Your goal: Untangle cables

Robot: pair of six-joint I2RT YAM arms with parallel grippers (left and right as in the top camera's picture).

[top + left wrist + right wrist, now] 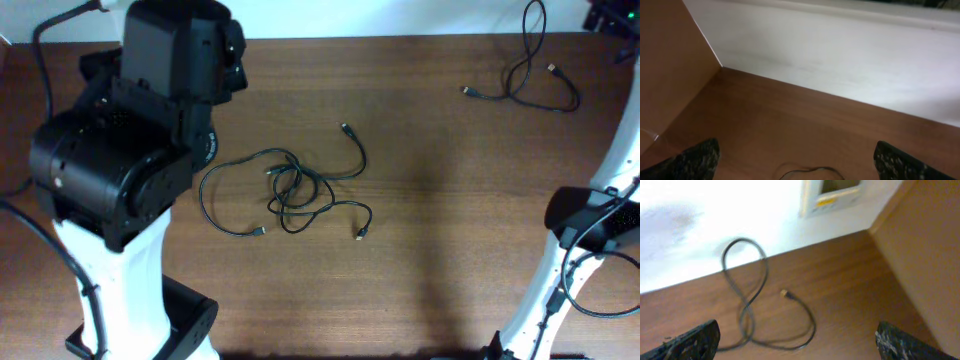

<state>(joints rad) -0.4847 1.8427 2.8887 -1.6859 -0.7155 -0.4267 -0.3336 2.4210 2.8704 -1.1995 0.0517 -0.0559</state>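
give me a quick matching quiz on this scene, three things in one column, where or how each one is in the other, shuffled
1 knotted bundle of thin black cables
2 single looped thin black cable
3 left gripper

a far right corner of the brown wooden table
b open wide
c middle of the table

Pairs: 1-c, 2-a, 3-b

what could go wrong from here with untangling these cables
1. The tangled cables cross several times at mid-table; pulling one loose end could tighten the knot rather than free it.
2. The cords are thin and lie flat on the table, so the open left gripper might miss them or scrape the wood.
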